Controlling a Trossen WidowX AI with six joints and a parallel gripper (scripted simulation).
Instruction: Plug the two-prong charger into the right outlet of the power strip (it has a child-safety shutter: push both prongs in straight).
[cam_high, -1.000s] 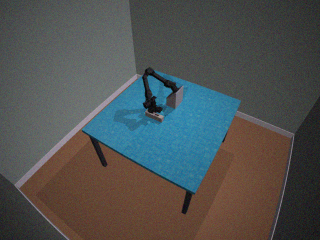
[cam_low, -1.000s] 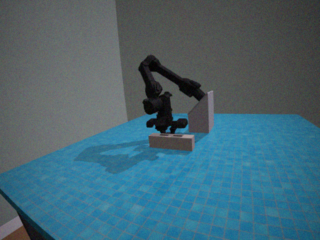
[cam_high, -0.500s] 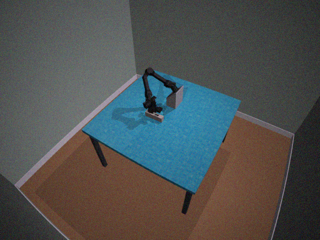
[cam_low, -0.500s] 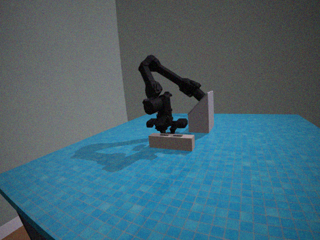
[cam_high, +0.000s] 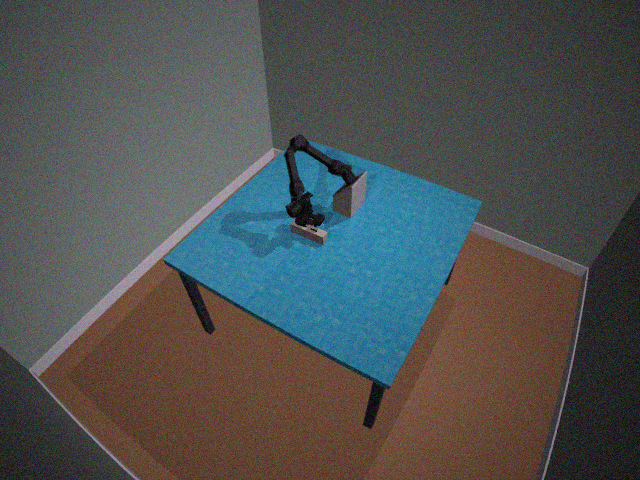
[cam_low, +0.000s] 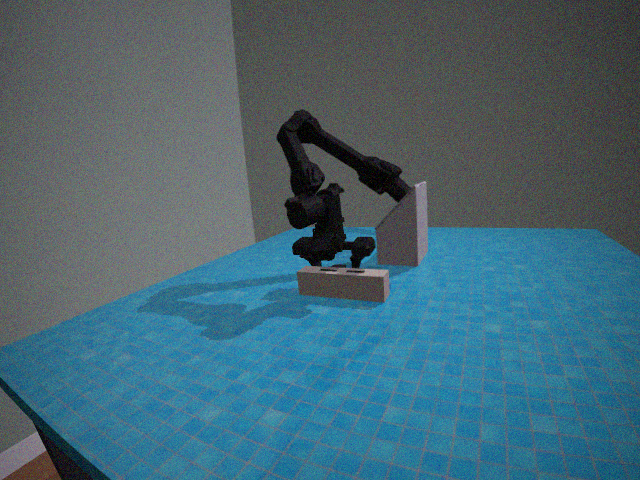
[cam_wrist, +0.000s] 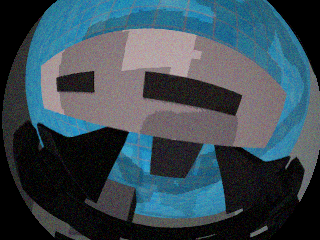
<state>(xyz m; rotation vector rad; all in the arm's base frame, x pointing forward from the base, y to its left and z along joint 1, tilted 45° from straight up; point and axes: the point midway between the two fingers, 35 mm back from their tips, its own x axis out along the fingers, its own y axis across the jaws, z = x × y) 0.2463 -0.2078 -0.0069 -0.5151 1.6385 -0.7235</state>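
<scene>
The pale power strip (cam_high: 310, 235) (cam_low: 341, 285) (cam_wrist: 117, 102) lies on the blue table, with two dark outlet openings on top: one opening (cam_wrist: 75, 82) looks short and the other opening (cam_wrist: 192, 93) long in the wrist view. My gripper (cam_high: 309, 223) (cam_low: 336, 265) (cam_wrist: 174, 133) is open, pointing down just behind the strip, on its arm-base side. A dark block, apparently the charger (cam_wrist: 175, 159), is between the spread fingers with a gap on each side. It adjoins the strip's edge in the wrist view and is not in an outlet. Its prongs are not visible.
The grey wedge-shaped arm stand (cam_high: 356, 195) (cam_low: 400, 235) (cam_wrist: 117, 200) rises behind the strip, towards the back of the blue table (cam_high: 361, 289) (cam_low: 465, 361). The arm arches over from it. Walls stand beyond the table's left and back edges.
</scene>
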